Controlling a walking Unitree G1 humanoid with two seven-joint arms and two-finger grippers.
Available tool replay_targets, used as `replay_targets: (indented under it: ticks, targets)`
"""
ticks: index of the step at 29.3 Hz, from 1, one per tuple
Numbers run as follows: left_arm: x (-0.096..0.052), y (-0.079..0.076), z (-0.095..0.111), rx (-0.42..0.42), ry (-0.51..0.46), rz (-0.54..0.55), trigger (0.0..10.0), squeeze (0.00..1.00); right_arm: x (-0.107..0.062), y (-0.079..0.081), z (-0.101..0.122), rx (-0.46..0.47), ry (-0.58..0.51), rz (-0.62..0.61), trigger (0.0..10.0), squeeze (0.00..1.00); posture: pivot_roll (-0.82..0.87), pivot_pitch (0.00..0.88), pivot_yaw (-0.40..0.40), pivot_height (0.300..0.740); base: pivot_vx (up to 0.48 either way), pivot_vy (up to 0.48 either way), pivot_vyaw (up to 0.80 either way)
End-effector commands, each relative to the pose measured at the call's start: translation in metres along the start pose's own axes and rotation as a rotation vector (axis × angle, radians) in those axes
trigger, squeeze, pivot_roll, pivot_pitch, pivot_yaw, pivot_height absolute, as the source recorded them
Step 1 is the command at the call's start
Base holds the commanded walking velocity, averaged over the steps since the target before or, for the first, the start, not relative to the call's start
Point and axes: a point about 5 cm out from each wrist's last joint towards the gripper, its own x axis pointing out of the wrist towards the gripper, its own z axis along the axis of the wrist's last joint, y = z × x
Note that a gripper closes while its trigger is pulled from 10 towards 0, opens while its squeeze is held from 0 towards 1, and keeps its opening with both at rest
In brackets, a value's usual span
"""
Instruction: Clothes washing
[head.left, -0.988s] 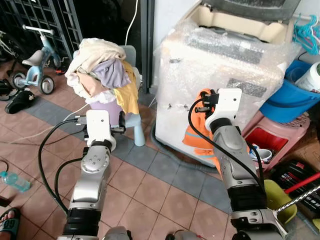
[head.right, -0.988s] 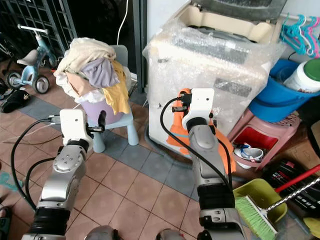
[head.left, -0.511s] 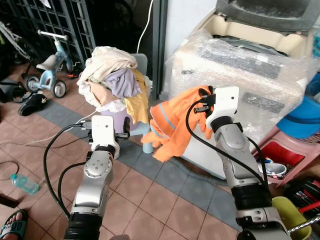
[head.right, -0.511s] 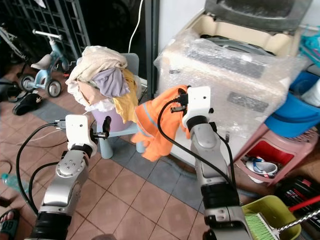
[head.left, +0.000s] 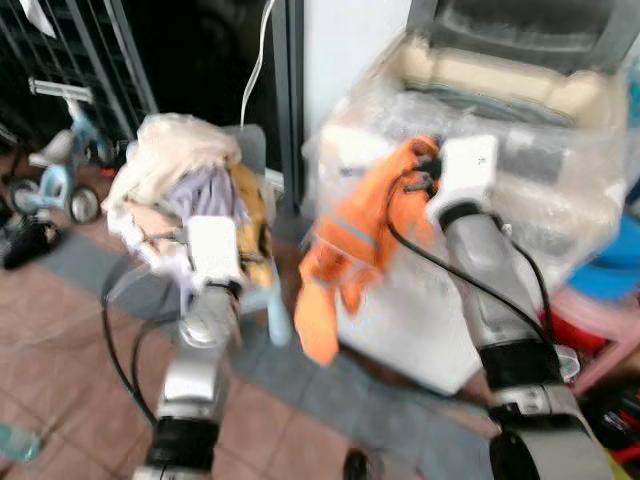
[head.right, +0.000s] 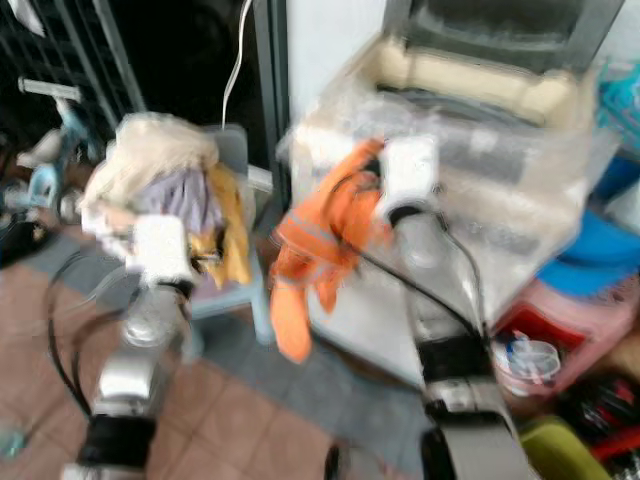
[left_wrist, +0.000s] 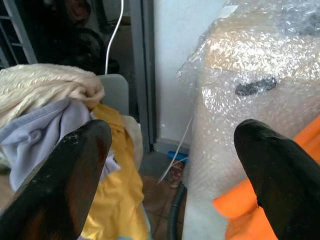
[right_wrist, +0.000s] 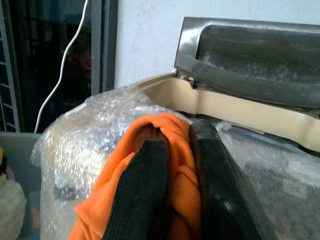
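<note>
My right gripper (right_wrist: 172, 175) is shut on an orange garment (head.left: 350, 240), which hangs from it in front of the bubble-wrapped washing machine (head.left: 520, 190). The machine's lid (right_wrist: 245, 55) stands open behind the held cloth. The garment's bunched top sits between the two fingers (right_wrist: 142, 195). My left gripper (left_wrist: 170, 165) is open and holds nothing. It points toward the gap between the pile of clothes (head.left: 180, 190) on the pale blue chair (left_wrist: 117, 92) and the machine's wrapped corner (left_wrist: 245, 85). The eye views are blurred.
A child's tricycle (head.left: 60, 160) stands at the far left by a dark metal grille. A white cable (left_wrist: 112, 35) hangs down the dark doorway behind the chair. A pink stool (head.right: 580, 310) and a blue tub (head.right: 610, 240) are at the right of the machine.
The right gripper has lifted the orange garment higher, up toward the machine's top edge. The whole picture has shifted and blurred, so the camera is moving.
</note>
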Motion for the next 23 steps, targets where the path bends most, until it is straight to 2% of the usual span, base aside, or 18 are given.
replay_targets:
  ticks: [1,8,10,23]
  targets:
    - [-0.003,0.012,0.0,0.016,0.002,0.03,10.0,0.0,0.009,0.015,0.025,-0.004,-0.093,0.043,10.0,0.0,-0.01,0.0,0.029,0.74,0.0,0.0,-0.64]
    - [-0.011,0.013,-0.006,0.029,0.005,0.014,10.0,0.0,0.007,0.02,0.02,0.026,-0.086,0.033,10.0,0.0,0.0,0.0,0.029,0.74,0.0,0.0,-0.8]
    - [-0.012,0.012,-0.007,0.01,0.009,0.017,10.0,0.0,0.006,0.021,0.02,0.028,-0.091,0.038,10.0,0.0,0.0,0.0,0.027,0.74,0.259,0.0,-0.53]
    - [-0.012,0.011,-0.013,-0.032,0.039,0.026,10.0,0.0,0.013,0.014,0.028,-0.051,-0.128,0.097,10.0,0.0,-0.02,0.0,0.018,0.74,0.451,0.0,0.0]
